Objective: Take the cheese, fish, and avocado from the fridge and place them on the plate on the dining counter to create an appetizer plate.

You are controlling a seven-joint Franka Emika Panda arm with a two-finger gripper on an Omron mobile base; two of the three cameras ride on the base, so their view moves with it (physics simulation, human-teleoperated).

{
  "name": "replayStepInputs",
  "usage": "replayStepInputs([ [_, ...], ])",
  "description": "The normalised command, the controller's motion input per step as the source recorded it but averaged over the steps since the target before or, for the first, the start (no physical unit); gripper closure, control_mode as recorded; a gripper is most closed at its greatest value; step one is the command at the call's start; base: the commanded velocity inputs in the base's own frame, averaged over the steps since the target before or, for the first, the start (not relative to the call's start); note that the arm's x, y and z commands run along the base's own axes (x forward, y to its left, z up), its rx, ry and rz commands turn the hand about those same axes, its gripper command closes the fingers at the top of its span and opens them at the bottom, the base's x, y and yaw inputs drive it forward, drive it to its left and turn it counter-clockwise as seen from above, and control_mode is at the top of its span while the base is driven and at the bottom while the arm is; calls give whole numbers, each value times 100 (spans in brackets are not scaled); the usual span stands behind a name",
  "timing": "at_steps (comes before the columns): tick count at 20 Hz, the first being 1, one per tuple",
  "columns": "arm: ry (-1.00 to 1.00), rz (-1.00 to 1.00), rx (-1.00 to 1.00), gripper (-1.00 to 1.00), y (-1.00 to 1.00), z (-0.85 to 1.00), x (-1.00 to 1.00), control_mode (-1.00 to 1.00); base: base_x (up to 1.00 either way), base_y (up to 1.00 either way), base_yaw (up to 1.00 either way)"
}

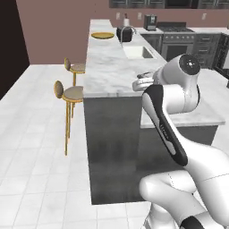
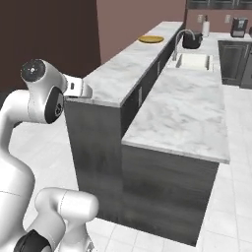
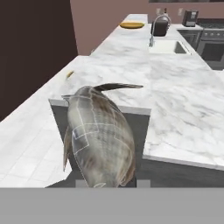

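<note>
The grey-brown fish (image 3: pixel 100 135) hangs close before the hand camera, its thin tail pointing away, with my gripper (image 3: pixel 111 183) shut on it. My hand (image 1: pixel 142 80) hovers at the near end of the dining counter (image 1: pixel 107 67), just above its corner (image 2: pixel 106 81). The yellow-orange plate (image 1: pixel 103 35) lies at the far end of that marble slab, well away from the gripper, and also appears in the right base view (image 2: pixel 151 39) and the hand view (image 3: pixel 131 25). Cheese, avocado and fridge are out of view.
Two gold bar stools (image 1: pixel 71 94) stand along the counter's left side. A lower marble worktop (image 2: pixel 182 113) with a sink (image 2: pixel 194 61) and a faucet (image 2: pixel 177 42) adjoins on the right. A stove (image 1: pixel 176 29) and a coffee machine (image 1: pixel 150 21) are at the back.
</note>
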Motion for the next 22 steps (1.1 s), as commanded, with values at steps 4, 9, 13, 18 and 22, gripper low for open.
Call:
replayStepInputs([
  [4, 0, 0, 0, 100, 0, 0, 0, 100, 33, 100, -11],
  [9, 0, 0, 0, 100, 0, 0, 0, 100, 45, 100, -14],
  [13, 0, 0, 0, 100, 0, 0, 0, 100, 79, 100, -17],
  [18, 0, 0, 0, 100, 0, 0, 0, 100, 85, 100, -35],
  [22, 0, 0, 0, 100, 0, 0, 0, 100, 81, 96, -57],
])
